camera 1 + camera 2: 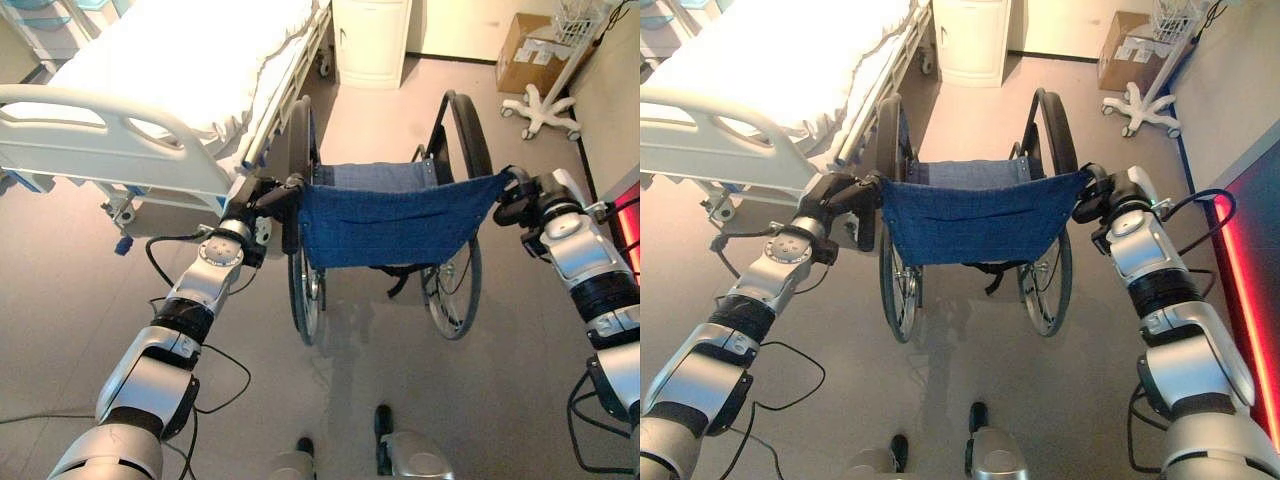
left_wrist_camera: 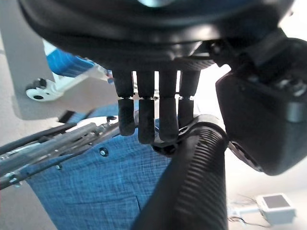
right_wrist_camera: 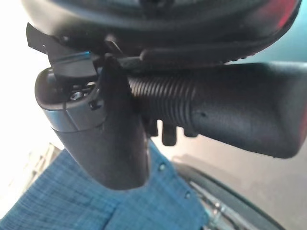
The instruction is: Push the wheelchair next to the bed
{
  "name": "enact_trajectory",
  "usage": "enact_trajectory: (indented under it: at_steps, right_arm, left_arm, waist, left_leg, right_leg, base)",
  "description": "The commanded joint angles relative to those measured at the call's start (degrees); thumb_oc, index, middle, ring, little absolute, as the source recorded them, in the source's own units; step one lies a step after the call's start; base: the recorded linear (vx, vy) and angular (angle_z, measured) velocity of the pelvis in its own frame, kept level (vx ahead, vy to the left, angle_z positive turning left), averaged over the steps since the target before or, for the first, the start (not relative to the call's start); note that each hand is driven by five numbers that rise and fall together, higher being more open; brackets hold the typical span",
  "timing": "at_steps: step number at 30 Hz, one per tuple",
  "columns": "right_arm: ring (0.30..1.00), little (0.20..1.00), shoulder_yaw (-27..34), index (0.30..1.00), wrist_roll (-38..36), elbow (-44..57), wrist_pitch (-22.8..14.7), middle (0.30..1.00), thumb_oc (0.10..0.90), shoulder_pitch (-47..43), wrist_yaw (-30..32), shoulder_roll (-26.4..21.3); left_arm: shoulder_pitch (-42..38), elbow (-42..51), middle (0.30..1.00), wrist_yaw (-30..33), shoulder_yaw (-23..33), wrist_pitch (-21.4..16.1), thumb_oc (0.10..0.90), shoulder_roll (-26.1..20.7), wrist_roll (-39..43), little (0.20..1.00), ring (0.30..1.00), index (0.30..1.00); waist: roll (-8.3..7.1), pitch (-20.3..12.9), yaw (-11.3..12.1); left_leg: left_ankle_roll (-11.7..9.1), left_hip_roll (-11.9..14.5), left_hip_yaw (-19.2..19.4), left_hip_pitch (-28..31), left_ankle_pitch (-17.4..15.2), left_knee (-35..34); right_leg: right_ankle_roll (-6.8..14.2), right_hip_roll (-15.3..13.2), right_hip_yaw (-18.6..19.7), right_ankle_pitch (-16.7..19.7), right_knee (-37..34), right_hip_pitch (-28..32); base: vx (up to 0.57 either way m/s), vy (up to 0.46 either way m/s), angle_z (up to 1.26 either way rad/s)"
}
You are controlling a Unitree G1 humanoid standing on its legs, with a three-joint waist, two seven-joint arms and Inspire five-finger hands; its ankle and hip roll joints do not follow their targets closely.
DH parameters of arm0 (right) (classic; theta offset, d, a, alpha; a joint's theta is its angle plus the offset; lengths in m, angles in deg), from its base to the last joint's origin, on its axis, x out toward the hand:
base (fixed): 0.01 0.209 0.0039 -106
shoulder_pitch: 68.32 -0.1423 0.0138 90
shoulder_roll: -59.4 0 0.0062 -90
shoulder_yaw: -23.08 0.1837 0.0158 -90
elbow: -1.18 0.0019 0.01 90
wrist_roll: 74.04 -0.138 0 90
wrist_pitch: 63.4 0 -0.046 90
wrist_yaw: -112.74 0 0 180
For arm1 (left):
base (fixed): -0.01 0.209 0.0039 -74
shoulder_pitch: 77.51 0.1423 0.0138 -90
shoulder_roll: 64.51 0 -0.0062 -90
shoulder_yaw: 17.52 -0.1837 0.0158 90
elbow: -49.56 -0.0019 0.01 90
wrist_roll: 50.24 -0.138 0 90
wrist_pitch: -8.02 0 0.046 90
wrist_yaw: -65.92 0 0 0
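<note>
1. Gripping the ribbed push handle (image 2: 196, 177), the left hand (image 1: 262, 200) is curling round it, bed (image 1: 180, 70) just beyond.
2. Between both hands, the wheelchair (image 1: 390, 215) is sitting alongside the bed, ready for steering.
3. Right hand (image 1: 1102, 195) is wrapping the other handle (image 3: 230, 108) for an even push.

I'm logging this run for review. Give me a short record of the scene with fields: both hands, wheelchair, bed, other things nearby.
left hand: fingers curled over the wheelchair's left push handle
right hand: wrapped round the right push handle
wheelchair: seen from behind, blue cloth back, both big wheels on the floor, facing away from the robot
bed: ahead on the robot's left, white sheets, side rail beside the wheelchair's left wheel
cabinet: white, beyond the wheelchair
cardboard box: far right, by a white wheeled stand
</note>
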Motion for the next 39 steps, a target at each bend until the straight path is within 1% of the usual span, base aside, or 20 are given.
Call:
enact_trajectory:
  at_steps: [1, 4, 5, 7, 8, 10, 11, 17, 20, 23, 26, 29, 30, 31, 32, 34, 35, 36, 38, 39]
  right_arm:
    - [0.3, 0.3, -11.22, 0.3, 3.5, 4.26, -4.74, 0.3, 0.4, -2.62, -5.22, 1.32]
    - [0.3, 0.3, -11.04, 0.3, 3.95, 4.65, -4.24, 0.3, 0.4, -2.68, -5.1, 1.49]
    - [0.3, 0.3, -10.93, 0.3, 3.88, 4.85, -4.28, 0.3, 0.4, -2.68, -5.34, 1.17]
    - [0.3, 0.3, -10.82, 0.3, 3.53, 4.8, -4.17, 0.3, 0.4, -3.01, -6.57, 0.42]
    - [0.3, 0.3, -11.09, 0.3, 3.36, 4.73, -3.92, 0.3, 0.4, -3.06, -7.96, 0.09]
    - [0.3, 0.3, -11.13, 0.3, 2.65, 5.25, -3.7, 0.3, 0.4, -1.65, -8.96, 1.12]
    - [0.3, 0.3, -11.09, 0.3, 2.6, 5.45, -3.72, 0.3, 0.4, -1.32, -8.86, 1.33]
    - [0.3, 0.3, -9.81, 0.3, 4.15, 7.46, -4.99, 0.3, 0.4, 2.7, -4.71, 4.47]
    - [0.3, 0.3, -9.81, 0.3, 4.48, 5.5, -7.33, 0.3, 0.4, 2.08, -2.31, 6.2]
    - [0.3, 0.3, -9.98, 0.3, 4.25, 3.85, -6.84, 0.3, 0.4, 0.3, -1.9, 7.81]
    - [0.3, 0.3, -10.29, 0.3, 3.48, 1.88, -6.86, 0.3, 0.4, -0.86, -1.72, 8.92]
    - [0.3, 0.3, -10.24, 0.3, 1.81, 1.04, -7.27, 0.3, 0.4, -0.95, -1.17, 9.35]
    - [0.3, 0.3, -9.99, 0.3, 1.16, 1.04, -7.55, 0.3, 0.4, -0.28, -1.34, 9.16]
    - [0.3, 0.3, -9.67, 0.3, 0.53, 2.21, -7.11, 0.3, 0.4, 1.21, -1.97, 8.68]
    - [0.3, 0.3, -9.53, 0.3, 0.38, 2.82, -6.81, 0.3, 0.4, 1.76, -2.18, 8.5]
    - [0.3, 0.3, -9.33, 0.3, -0.19, 5.55, -5.5, 0.3, 0.4, 3.18, -2.64, 7.58]
    - [0.3, 0.3, -8.43, 0.3, 0.03, 8.16, -4.12, 0.3, 0.4, 4.49, -3.43, 6.49]
    - [0.3, 0.3, -8.02, 0.3, 0.12, 9.04, -3.71, 0.3, 0.4, 5.01, -3.69, 6.06]
    - [0.3, 0.3, -6.39, 0.3, 0.67, 12.26, -2.77, 0.3, 0.4, 6.32, -4.49, 3.88]
    - [0.3, 0.3, -5.94, 0.3, 1.16, 12.89, -2.41, 0.3, 0.4, 6.25, -4.98, 3.34]
  left_arm:
    - [-0.06, 2.8, 0.3, -0.07, -2.76, -2.22, 0.4, -1.96, -2.25, 0.3, 0.3, 0.3]
    - [1.1, 4.3, 0.3, 0.69, -2.98, -2.49, 0.4, -2.45, -1.78, 0.3, 0.3, 0.3]
    - [1.68, 4.92, 0.3, 0.72, -2.81, -2.38, 0.4, -2.84, -1.91, 0.3, 0.3, 0.3]
    - [2.11, 5.56, 0.3, 0.32, -2.56, -1.96, 0.4, -3.83, -1.83, 0.3, 0.3, 0.3]
    - [1.7, 5.32, 0.3, 0.07, -2.71, -1.35, 0.4, -4.94, -1.16, 0.3, 0.3, 0.3]
    - [0.95, 2.84, 0.3, -0.56, -3.27, -0.9, 0.4, -5.73, -0.46, 0.3, 0.3, 0.3]
    - [0.89, 2.62, 0.3, -0.6, -3.32, -0.86, 0.4, -5.78, -0.59, 0.3, 0.3, 0.3]
    - [-1.25, 0.79, 0.3, 1.02, -4.12, -0.14, 0.4, -5.24, -1.63, 0.3, 0.3, 0.3]
    - [-2.6, -0.15, 0.3, 2.71, -4.23, 0.38, 0.4, -3.57, -0.89, 0.3, 0.3, 0.3]
    - [-3.93, -1.57, 0.3, 3.58, -4.2, -0.02, 0.4, -2.25, -0.22, 0.3, 0.3, 0.3]
    - [-5.02, -1.83, 0.3, 4.43, -4.24, -0.05, 0.4, -1.52, 0.21, 0.3, 0.3, 0.3]
    - [-5.62, -1.34, 0.3, 5.04, -4.85, -0.26, 0.4, -1.1, -1.2, 0.3, 0.3, 0.3]
    - [-5.21, -0.86, 0.3, 5.12, -4.96, -0.23, 0.4, -1.04, -1.65, 0.3, 0.3, 0.3]
    - [-4.26, -0.16, 0.3, 5.0, -4.74, 0.0, 0.4, -1.16, -1.55, 0.3, 0.3, 0.3]
    - [-3.83, 0.04, 0.3, 4.94, -4.53, 0.05, 0.4, -1.18, -1.61, 0.3, 0.3, 0.3]
    - [-1.88, 1.14, 0.3, 5.02, -3.87, 0.16, 0.4, -1.03, -2.32, 0.3, 0.3, 0.3]
    - [-0.32, 2.59, 0.3, 4.79, -3.44, 0.4, 0.4, -1.39, -2.41, 0.3, 0.3, 0.3]
    - [0.06, 2.97, 0.3, 4.58, -3.35, 0.37, 0.4, -1.57, -2.43, 0.3, 0.3, 0.3]
    - [0.88, 3.92, 0.3, 4.15, -2.98, -0.56, 0.4, -1.98, -2.86, 0.3, 0.3, 0.3]
    - [1.15, 4.26, 0.3, 4.06, -2.7, -0.93, 0.4, -2.0, -2.91, 0.3, 0.3, 0.3]
  waist:
    - [0.4, 0.47, 3.28]
    - [2.13, 2.64, 6.19]
    - [2.64, 2.55, 6.96]
    - [2.33, 2.58, 7.87]
    - [2.47, 1.76, 8.02]
    - [2.05, 0.02, 7.9]
    - [1.93, -0.13, 7.92]
    - [0.93, -2.35, 7.84]
    - [1.02, -3.2, 8.07]
    - [0.96, -3.78, 8.42]
    - [0.99, -4.35, 8.95]
    - [1.19, -5.15, 9.01]
    - [1.25, -5.56, 8.77]
    - [1.53, -5.89, 7.87]
    - [1.68, -5.91, 7.34]
    - [2.19, -5.28, 4.98]
    - [2.07, -4.25, 3.07]
    - [1.71, -3.88, 2.45]
    - [0.9, -2.15, 0.3]
    - [1.52, -1.43, -0.26]
  left_leg:
    - [1.33, 1.97, 2.79, -3.28, 15.74, -7.12]
    - [0.41, 1.71, 2.77, -8.59, 19.92, -18.15]
    - [0.31, 1.5, 2.3, -10.07, 20.11, -21.63]
    - [0.41, 0.7, 2.6, -9.83, 19.44, -24.88]
    - [1.09, 0.46, 3.36, -9.3, 16.61, -23.59]
    - [2.52, -0.4, 4.15, -8.22, 12.69, -19.66]
    - [2.72, -0.45, 4.35, -7.88, 12.34, -19.48]
    - [5.19, -2.43, 5.8, -5.37, 9.62, -19.41]
    - [6.13, -3.54, 6.13, -5.01, 8.92, -19.89]
    - [6.69, -4.12, 6.52, -5.27, 8.5, -19.86]
    - [7.2, -4.54, 6.73, -5.53, 8.4, -20.1]
    - [7.97, -5.01, 6.61, -5.86, 8.42, -20.12]
    - [8.29, -5.2, 6.4, -5.64, 8.36, -20.19]
    - [8.62, -5.32, 5.76, -3.94, 7.93, -20.72]
    - [8.77, -5.34, 5.45, -3.02, 7.75, -21.02]
    - [8.81, -5.45, 3.8, 1.19, 7.11, -22.29]
    - [9.11, -6.23, 1.86, 4.18, 5.33, -22.91]
    - [9.32, -6.81, 1.21, 5.18, 4.3, -22.87]
    - [9.74, -8.03, -1.15, 8.63, 0.96, -22.28]
    - [9.63, -7.37, -1.96, 9.89, 0.42, -22.44]
  right_leg:
    - [1.51, 1.17, 4.15, 4.11, 0.62, 2.34]
    - [1.06, 3.93, 6.75, 0.58, 0.43, 8.16]
    - [1.09, 4.65, 7.76, -0.14, 0.22, 9.56]
    - [1.52, 4.22, 8.79, -1.49, 0.07, 11.66]
    - [2.24, 3.27, 9.1, -2.88, 0.7, 12.28]
    - [3.93, 1.02, 7.85, -2.59, 1.29, 12.03]
    - [4.1, 0.71, 7.61, -2.52, 1.29, 12.01]
    - [7.72, -3.85, 6.42, 3.62, 4.52, 9.92]
    - [8.46, -5.49, 6.81, 6.13, 5.65, 9.19]
    - [8.66, -6.73, 7.09, 8.97, 7.35, 8.49]
    - [8.57, -7.39, 7.27, 11.19, 9.71, 8.54]
    - [8.41, -5.36, 9.11, 12.76, 15.21, 8.22]
    - [8.58, -4.02, 9.71, 13.71, 17.96, 7.16]
    - [8.52, -2.92, 9.96, 14.61, 19.96, 3.01]
    - [8.39, -2.53, 10.05, 14.69, 20.13, 1.16]
    - [7.66, -0.71, 9.92, 14.55, 17.54, -7.25]
    - [7.26, -0.12, 9.62, 14.51, 15.3, -12.35]
    - [7.23, -0.36, 9.36, 15.07, 13.16, -13.67]
    - [7.59, -1.98, 7.8, 15.63, 0.27, -17.68]
    - [7.62, -1.56, 7.5, 15.22, -2.93, -17.49]
  base:
    - [0.3, 0.069, -0.1]
    - [0.43, 0.135, -0.17]
    - [0.46, 0.155, -0.38]
    - [0.38, 0.166, -0.52]
    - [0.4, 0.238, -0.74]
    - [0.43, 0.276, -0.86]
    - [0.34, 0.206, -0.89]
    - [0.24, 0.19, -0.32]
    - [0.21, 0.193, -0.12]
    - [0.16, 0.134, -0.23]
    - [0.1, 0.106, -0.05]
    - [0.14, 0.1, -0.06]
    - [0.24, 0.098, 0.12]
    - [0.28, 0.101, 0.12]
    - [0.32, 0.083, 0.2]
    - [0.39, 0.018, 0.22]
    - [0.42, -0.041, 0.12]
    - [0.46, -0.098, 0.25]
    - [0.44, -0.122, 0.58]
    - [0.39, -0.125, 0.95]
